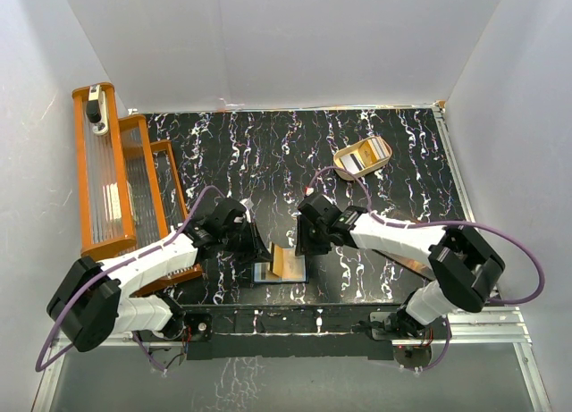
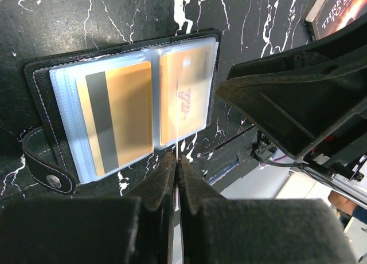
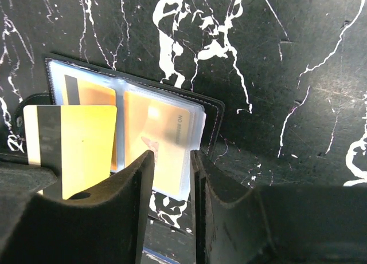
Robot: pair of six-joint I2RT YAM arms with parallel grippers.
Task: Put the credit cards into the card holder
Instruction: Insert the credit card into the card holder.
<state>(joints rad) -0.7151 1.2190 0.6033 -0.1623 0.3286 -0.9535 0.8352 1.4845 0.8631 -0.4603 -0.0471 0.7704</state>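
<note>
White walls on 3 sides; counter (image 1: 375, 215) black with white veining.

Item 1, card holder (image 2: 35, 86): lies open and flat at 6 o'clock on the counter in the top view, between the 2 arms. Clear sleeves face up, snap strap (image 2: 49, 172) loose at one side. 2 gold-orange cards (image 2: 117, 118) already sit in its facing sleeves.

Item 2, left hand (image 2: 177, 162): fingers pressed together on a thin gold-orange card (image 3: 80, 144), held upright on its edge just above the holder's near side.

Item 3, right hand (image 3: 174, 156): jaws a little apart, with nothing between them yet, above the holder's right-hand sleeve.

Item 4, tan oval tray (image 1: 342, 155): at 1 o'clock, well apart from the holder, with more cards (image 1: 365, 156) in it.

Item 5, orange rack (image 1: 107, 180): at 9 o'clock. Not involved.

Step in hand, by judgement: seating 1 more card, with the right hand closing in on the sleeve.

Next move calls for: lining the card's lower edge up with a free sleeve mouth, tilting it flatter, then sliding it in while the holder is kept from skating. Cards in the tray remain to be fetched.
</note>
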